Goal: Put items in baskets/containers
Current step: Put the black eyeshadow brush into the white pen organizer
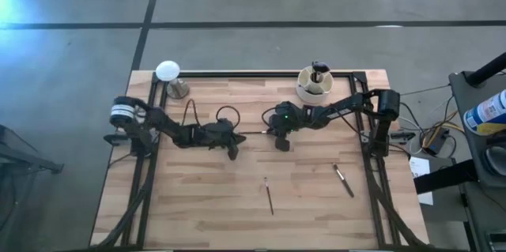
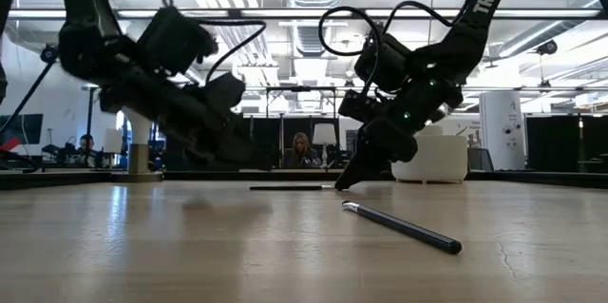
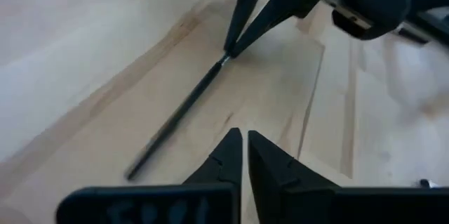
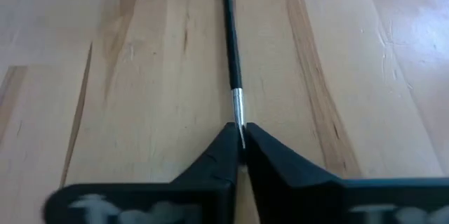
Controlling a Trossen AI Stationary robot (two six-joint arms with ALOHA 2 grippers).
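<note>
Pinching makeup brush (image 4: 232, 55) ferrule with right gripper (image 4: 240, 143) fingers; left gripper (image 3: 245, 150) fingers pressed together, moving toward the brush. Next: handing over to left gripper.

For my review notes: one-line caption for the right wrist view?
Right claw shut on the metal-ferruled end of a thin dark brush lying on the wooden table.

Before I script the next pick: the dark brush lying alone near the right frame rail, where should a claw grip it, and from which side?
Grip the brush at mid-handle, coming straight down from above. It lies flat on the table, slanting, so the fingers should close across its thin shaft. Nothing lies beside it, and the right claw, shut on another brush, is nearer.
</note>
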